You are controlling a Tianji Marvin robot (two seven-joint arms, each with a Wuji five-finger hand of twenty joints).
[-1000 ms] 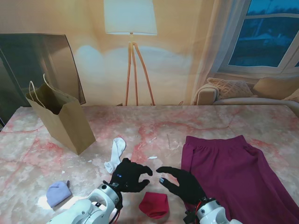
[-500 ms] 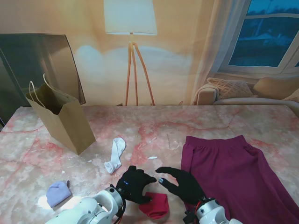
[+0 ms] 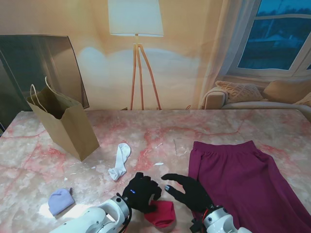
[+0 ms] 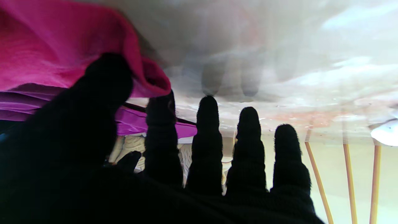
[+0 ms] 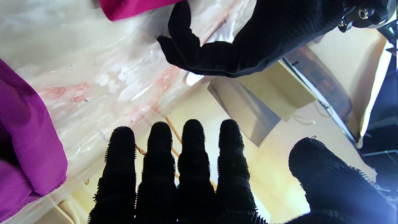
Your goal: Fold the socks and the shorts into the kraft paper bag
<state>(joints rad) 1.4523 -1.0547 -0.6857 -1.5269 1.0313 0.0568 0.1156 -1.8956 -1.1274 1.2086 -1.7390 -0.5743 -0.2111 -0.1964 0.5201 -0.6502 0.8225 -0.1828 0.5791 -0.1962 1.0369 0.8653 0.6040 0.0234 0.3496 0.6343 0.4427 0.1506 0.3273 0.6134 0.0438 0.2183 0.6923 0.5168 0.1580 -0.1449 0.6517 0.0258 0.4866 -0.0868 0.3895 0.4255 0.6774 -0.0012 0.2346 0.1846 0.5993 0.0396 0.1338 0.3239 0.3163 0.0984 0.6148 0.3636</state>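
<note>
**Left robot hand on the red sock at the near bench edge**

Left robot hand down on the red sock close to the near edge of the bench, fingers curled over the sock's far-left corner; in the left wrist view, thumb pressed against the lifted red cloth, four fingers spread just off the marble. Whether the sock is truly pinched: cannot tell. Right robot hand just right of it, holding nothing, fingers apart and stretched leftward, hovering beside the near-left corner of the magenta shorts. Shorts spread flat over the right half of the bench. White sock lying loose near the middle, well apart from the red one. Lavender sock bunched near the near-left corner. Kraft paper bag upright and open-mouthed toward the far-left corner, handles up
</note>
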